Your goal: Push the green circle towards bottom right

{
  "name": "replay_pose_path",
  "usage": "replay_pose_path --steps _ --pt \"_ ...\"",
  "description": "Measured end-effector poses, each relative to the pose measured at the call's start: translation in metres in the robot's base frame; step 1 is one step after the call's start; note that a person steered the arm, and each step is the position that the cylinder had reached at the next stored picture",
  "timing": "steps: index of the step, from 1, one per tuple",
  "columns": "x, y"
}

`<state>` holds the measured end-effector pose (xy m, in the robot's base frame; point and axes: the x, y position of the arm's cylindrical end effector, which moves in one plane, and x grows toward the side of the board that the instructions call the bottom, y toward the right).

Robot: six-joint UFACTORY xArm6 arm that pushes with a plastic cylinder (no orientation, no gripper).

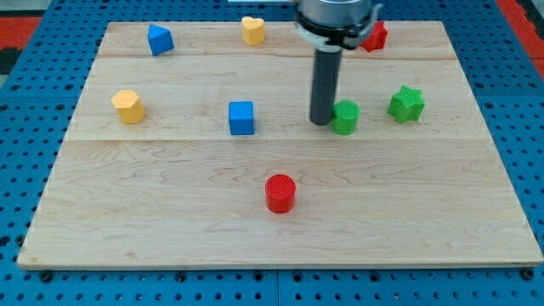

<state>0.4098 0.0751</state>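
Note:
The green circle (pixel 345 117) is a short green cylinder right of the board's middle. My tip (pixel 321 121) stands on the board touching the circle's left side. A green star (pixel 406 103) lies just to the circle's right, a small gap apart. A blue cube (pixel 241 117) lies to the left of my tip, well apart from it.
A red cylinder (pixel 280 193) sits below the middle. A yellow block (pixel 127 105) is at the left, a blue block (pixel 159 39) at the top left, a yellow heart (pixel 252 30) at the top. A red star (pixel 376 36) is partly hidden behind the arm.

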Motion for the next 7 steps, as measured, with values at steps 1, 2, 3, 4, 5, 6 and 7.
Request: replay_pose_path --steps 1,2,3,4,5,6,7 --pt "-0.022 0.007" --pt "-0.033 0.006" --pt "-0.014 0.034" --pt "0.052 0.077" --pt "0.037 0.115" --pt "0.056 0.152" --pt "0.103 0.132"
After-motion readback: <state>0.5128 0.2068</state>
